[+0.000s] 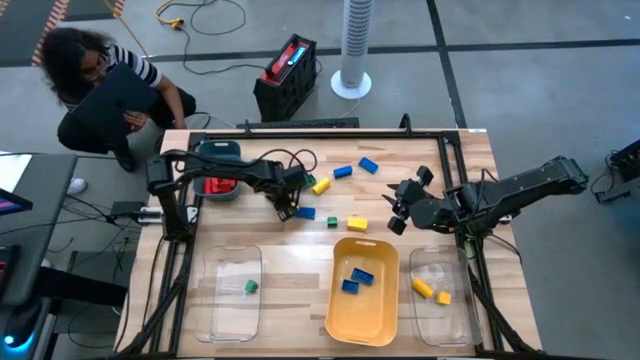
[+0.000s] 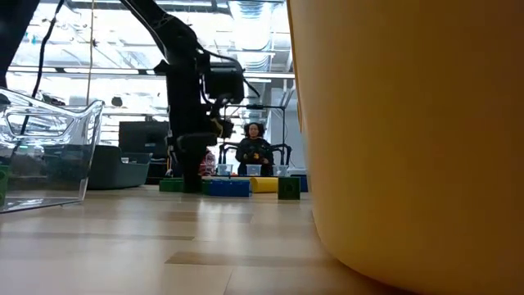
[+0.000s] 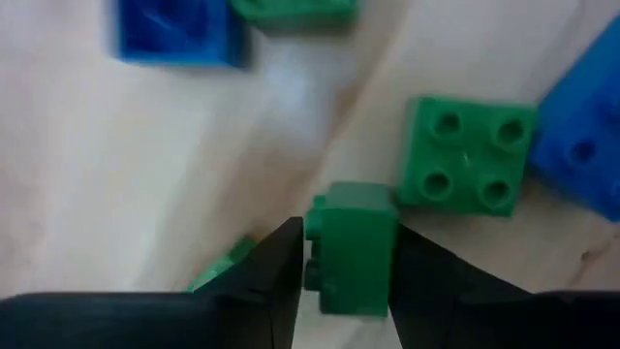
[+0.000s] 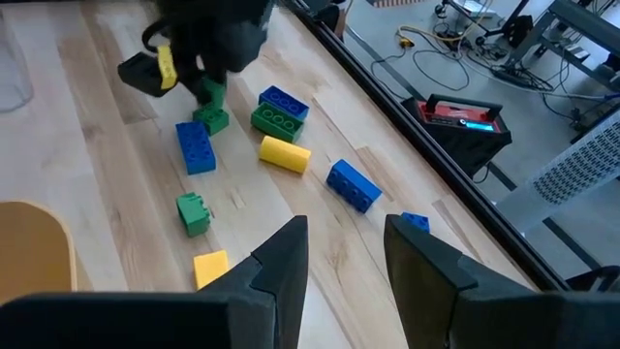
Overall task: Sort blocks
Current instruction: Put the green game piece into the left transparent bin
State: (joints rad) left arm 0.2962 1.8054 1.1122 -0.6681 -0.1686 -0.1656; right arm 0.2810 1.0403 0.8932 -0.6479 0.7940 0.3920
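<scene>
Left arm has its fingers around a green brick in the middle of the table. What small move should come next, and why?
Probably a short straight lift. In the left wrist view the left gripper has its dark fingers on both sides of a small green plastic brick, seemingly gripped. Other blocks crowd it, including a square green four-stud brick. Rising first should clear them before heading to the clear plastic tray holding a green block. The right gripper waits apart.

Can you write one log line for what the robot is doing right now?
left claw: shut on green block, over middle of table | right claw: open, empty, waiting | yellow tray: two blue blocks
</scene>
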